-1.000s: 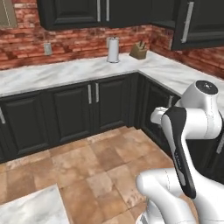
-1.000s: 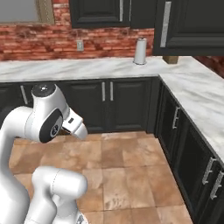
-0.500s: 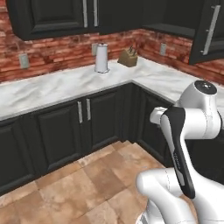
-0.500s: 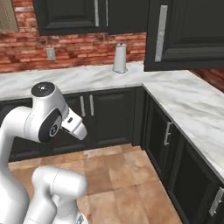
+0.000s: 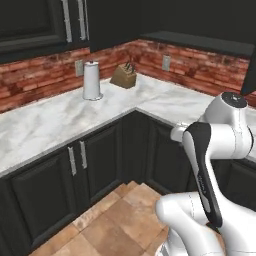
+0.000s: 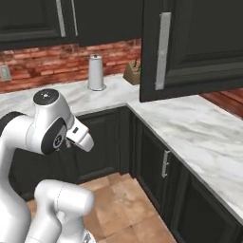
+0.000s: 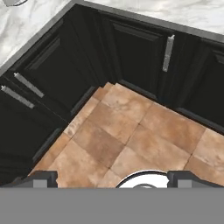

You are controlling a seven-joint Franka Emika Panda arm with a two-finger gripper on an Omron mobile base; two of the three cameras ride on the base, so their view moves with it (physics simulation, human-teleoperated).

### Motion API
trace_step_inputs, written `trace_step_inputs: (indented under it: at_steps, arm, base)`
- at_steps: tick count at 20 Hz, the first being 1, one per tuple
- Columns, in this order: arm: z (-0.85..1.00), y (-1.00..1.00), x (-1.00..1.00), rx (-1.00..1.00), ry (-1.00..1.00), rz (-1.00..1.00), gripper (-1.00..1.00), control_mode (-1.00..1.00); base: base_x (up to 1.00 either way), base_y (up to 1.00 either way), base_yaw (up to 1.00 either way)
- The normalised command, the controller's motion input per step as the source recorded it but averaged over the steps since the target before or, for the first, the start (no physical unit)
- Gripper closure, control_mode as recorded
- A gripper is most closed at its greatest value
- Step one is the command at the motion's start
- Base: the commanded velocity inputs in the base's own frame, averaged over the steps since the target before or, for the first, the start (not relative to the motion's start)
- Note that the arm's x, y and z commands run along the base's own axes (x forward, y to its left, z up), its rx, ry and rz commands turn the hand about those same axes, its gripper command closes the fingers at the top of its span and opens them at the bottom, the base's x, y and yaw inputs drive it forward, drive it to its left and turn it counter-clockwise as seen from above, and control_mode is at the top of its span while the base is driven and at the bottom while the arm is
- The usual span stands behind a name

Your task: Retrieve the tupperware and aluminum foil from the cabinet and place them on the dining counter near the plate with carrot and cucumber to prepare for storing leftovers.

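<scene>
Tool [image 7: 112, 177] empty with fingertips spread apart, aimed down at tile floor [image 7: 131, 135], black base cabinets [image 7: 144, 57] beyond, paper towel roll [image 5: 92, 80] on marble tabletop [image 5: 55, 120]

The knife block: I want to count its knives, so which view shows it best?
The left base view: the knife block stands unobstructed on the counter by the brick wall, handles visible though too small to count. In the right base view an upper cabinet door partly hides the block.
</scene>
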Motion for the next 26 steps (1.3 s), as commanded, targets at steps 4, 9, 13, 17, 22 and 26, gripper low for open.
trace_step_inputs:
  at_steps: [4,9,13,17,22,26]
  arm:
    - [0.00,0.00,0.00,0.00,0.00,0.00,-1.00,1.00]
    - [0.00,0.00,0.00,0.00,0.00,0.00,-1.00,1.00]
    - [0.00,0.00,0.00,0.00,0.00,0.00,-1.00,1.00]
    - [0.00,0.00,0.00,0.00,0.00,0.00,-1.00,1.00]
    - [0.00,0.00,0.00,0.00,0.00,0.00,-1.00,1.00]
    - [0.00,0.00,0.00,0.00,0.00,0.00,-1.00,1.00]
  base:
    - [0.99,0.00,-0.44]
    - [0.56,0.08,-0.42]
    - [0.20,0.19,-0.42]
    - [0.08,0.30,-0.44]
    - [0.30,0.52,-0.49]
    - [0.45,0.58,-0.46]
